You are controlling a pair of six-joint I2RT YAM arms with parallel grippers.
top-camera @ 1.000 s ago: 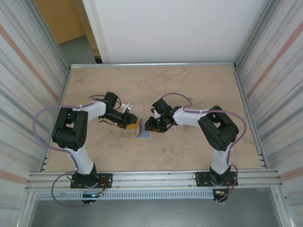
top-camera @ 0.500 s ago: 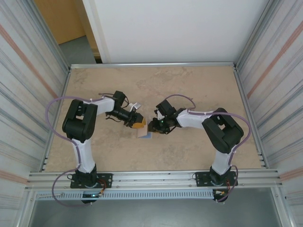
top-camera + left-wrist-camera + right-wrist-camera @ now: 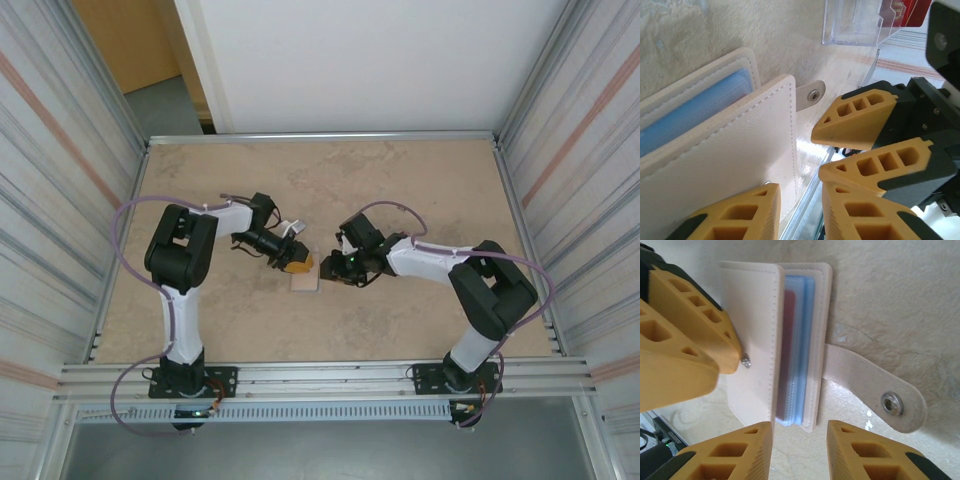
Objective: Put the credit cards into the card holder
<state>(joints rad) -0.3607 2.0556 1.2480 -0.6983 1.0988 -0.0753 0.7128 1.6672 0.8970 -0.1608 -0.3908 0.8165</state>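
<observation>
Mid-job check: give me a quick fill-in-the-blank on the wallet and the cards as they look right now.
1. The card tucked into the card holder is ___.
2. The card holder's inner pockets are pale ___.
3. The metal snap sits at the end of the holder's ___, which lies unfastened on the table.
4. Other cards sit in a ___ plastic case.
Missing words: red; blue; tab; clear.

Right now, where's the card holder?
Top view: the card holder lies mid-table, partly open, directly between the left hand and the right hand.
</observation>
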